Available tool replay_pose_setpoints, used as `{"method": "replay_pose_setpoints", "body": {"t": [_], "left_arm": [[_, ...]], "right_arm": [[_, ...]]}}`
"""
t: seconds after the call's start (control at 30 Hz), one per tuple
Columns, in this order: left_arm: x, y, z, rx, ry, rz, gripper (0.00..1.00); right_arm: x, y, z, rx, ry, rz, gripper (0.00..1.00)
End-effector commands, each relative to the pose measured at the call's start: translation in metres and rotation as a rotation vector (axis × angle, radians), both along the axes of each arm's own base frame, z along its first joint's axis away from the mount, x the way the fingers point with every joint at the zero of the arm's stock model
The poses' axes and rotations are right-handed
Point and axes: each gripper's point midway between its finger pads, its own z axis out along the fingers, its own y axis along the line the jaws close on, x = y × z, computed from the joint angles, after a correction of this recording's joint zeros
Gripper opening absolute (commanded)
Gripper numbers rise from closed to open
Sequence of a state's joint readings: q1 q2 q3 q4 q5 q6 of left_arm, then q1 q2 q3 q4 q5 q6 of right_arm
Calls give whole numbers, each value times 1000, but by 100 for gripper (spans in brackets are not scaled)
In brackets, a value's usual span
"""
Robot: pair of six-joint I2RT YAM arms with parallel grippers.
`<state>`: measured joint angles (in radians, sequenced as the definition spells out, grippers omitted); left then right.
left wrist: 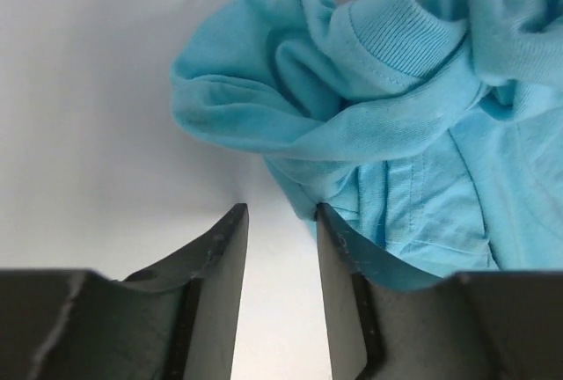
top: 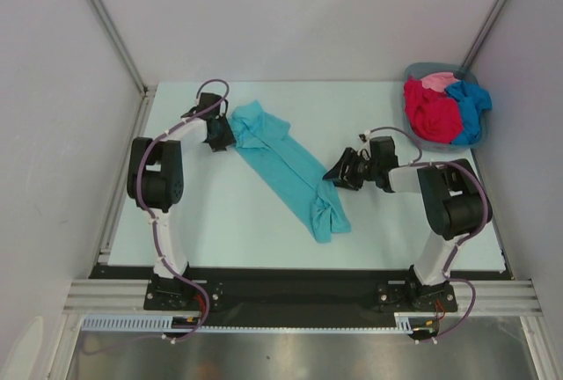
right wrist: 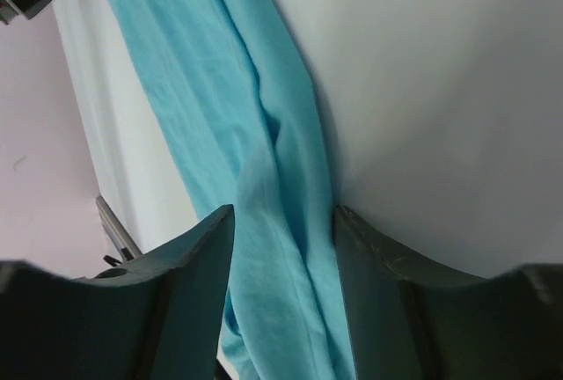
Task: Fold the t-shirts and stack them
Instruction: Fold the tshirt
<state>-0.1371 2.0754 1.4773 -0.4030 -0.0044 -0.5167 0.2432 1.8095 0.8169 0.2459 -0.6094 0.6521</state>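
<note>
Teal t-shirt (top: 286, 169) stretched diagonally across white table (top: 220, 213), pale walls (top: 264, 10) around. Left pincer (left wrist: 281, 215) spread, empty, just beside shirt's collar end; right pincer (right wrist: 283, 213) spread over shirt's right edge.

A single t-shirt (top: 286, 164) lies stretched in a long band on the table (top: 220, 213), running from far left of centre towards the near middle. The left gripper (top: 220, 138) sits just beside its far end, on the left. The right gripper (top: 339, 171) is close to the band's right edge, nearer its near end. A basket (top: 440, 146) stands at the table's far right corner, well apart from the band, with a heap of t-shirts (top: 435, 107) piled in it.
</note>
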Motion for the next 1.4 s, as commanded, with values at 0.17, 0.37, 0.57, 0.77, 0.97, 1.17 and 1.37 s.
{"method": "replay_pose_setpoints", "body": {"t": [0.17, 0.37, 0.57, 0.77, 0.97, 1.17, 1.37], "left_arm": [[22, 4, 29, 18, -77, -3, 13], [39, 2, 40, 20, -102, -7, 0], [61, -12, 50, 8, -135, -29, 0], [79, -39, 56, -4, -153, -65, 0], [77, -59, 57, -10, -149, -103, 1], [59, -50, 56, 19, -147, -121, 0], [47, -40, 64, 24, -162, -91, 54]], "right_arm": [[-26, -13, -17, -90, 32, -47, 17], [-35, -19, -17, -131, 24, -73, 0], [-56, -11, -11, -173, -7, -94, 0], [-87, 20, -8, -189, -14, -118, 0], [-90, 51, -11, -226, -25, -136, 0], [-76, 35, -15, -326, -35, -204, 44], [-36, 18, 9, -318, -84, -265, 63]]}}
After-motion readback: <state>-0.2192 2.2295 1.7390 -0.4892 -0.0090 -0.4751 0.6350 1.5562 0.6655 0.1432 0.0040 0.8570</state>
